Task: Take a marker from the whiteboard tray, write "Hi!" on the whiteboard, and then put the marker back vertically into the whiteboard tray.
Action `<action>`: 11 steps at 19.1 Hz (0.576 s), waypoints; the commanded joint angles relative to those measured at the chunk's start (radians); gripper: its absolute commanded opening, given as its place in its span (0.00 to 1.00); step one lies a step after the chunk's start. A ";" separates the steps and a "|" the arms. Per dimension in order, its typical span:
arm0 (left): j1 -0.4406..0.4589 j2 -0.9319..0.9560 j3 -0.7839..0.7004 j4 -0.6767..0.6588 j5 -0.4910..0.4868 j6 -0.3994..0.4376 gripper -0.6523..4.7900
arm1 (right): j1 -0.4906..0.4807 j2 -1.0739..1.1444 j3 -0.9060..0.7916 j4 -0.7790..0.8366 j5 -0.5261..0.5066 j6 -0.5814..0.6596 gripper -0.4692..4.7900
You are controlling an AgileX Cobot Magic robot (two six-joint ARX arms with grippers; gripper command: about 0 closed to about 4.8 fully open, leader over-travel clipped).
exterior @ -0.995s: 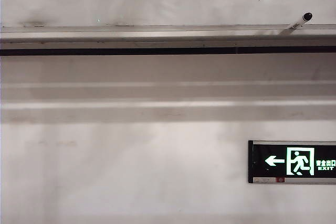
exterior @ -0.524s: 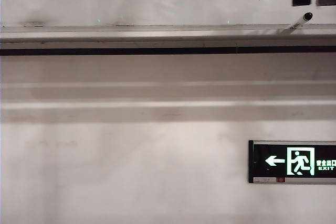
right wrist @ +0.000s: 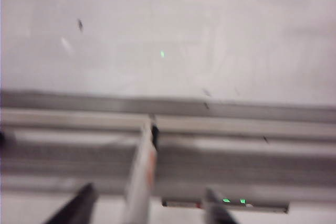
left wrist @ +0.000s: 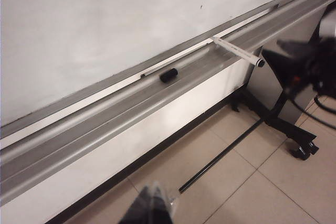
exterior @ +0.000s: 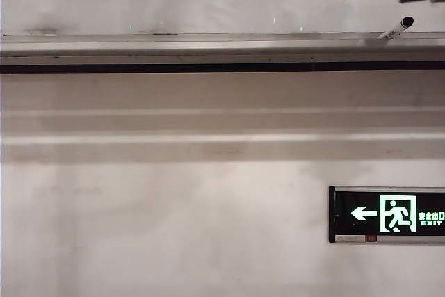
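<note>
Whiteboard tray holds the marker, leaning w/ one end past the front lip, plus a small black cap. Right gripper hangs above the marker, jaws apart, nothing held. Left gripper is low, away from tray; jaw state can't be told.

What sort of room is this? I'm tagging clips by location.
Probably an office or classroom: a wall-wide whiteboard over a long whiteboard tray, a lit green exit sign, and a tiled floor.

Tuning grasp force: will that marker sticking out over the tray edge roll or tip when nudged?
Likely. The marker is slim and round and overhangs the whiteboard tray, so a nudge could roll or drop it. It looks stiff and light. The open right pincer straddles it.
</note>
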 commanded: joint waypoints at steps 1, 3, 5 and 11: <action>0.000 0.012 0.005 0.012 0.006 0.004 0.11 | 0.000 0.048 0.042 -0.011 -0.019 -0.003 0.61; 0.000 0.016 0.005 0.011 0.007 0.003 0.11 | 0.000 0.084 0.060 -0.008 -0.026 -0.003 0.61; 0.000 0.016 0.005 0.013 0.007 0.004 0.11 | 0.000 0.118 0.077 -0.003 -0.026 -0.004 0.61; 0.000 0.016 0.005 0.014 0.007 0.004 0.11 | -0.005 0.194 0.109 0.026 -0.026 -0.006 0.61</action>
